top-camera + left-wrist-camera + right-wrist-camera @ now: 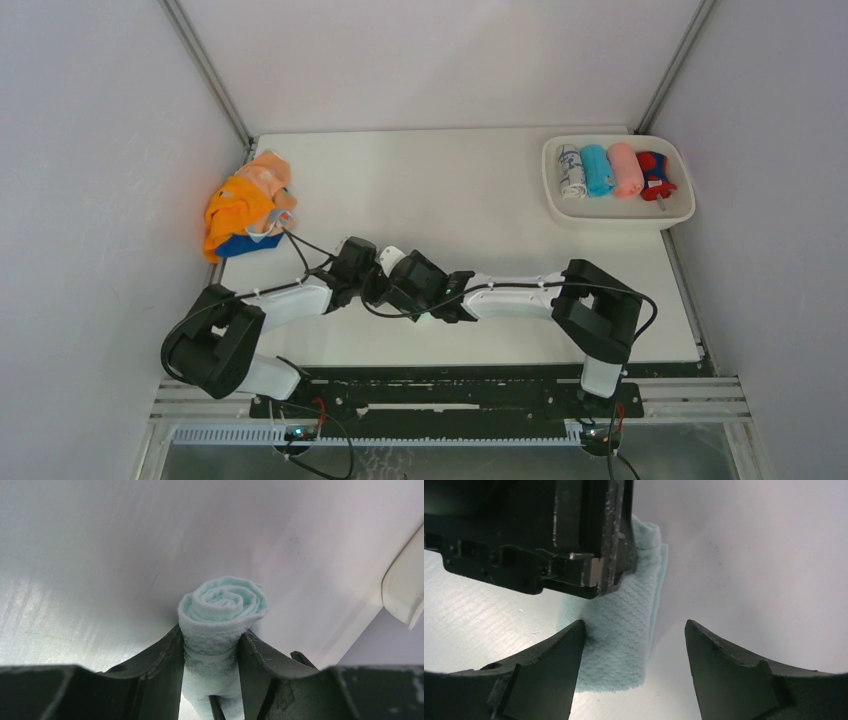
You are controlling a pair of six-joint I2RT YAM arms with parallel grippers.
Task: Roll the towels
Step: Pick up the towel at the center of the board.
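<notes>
White table (450, 200), middle, near the arms | left gripper (211, 634) pinches the rolled mint towel (223, 600) | right gripper (634, 626) wide open, towel end between its fingers | risk: roll may unwind if left lets go early

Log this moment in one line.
left fingers: shut on mint towel | right fingers: open over it | tray: four rolls | pile: far left

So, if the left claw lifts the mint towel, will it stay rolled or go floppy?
Probably soft: the mint towel bulges where the left claw pinches it. The spiral looks tight and likely holds; the flat-looking end may sag.
</notes>
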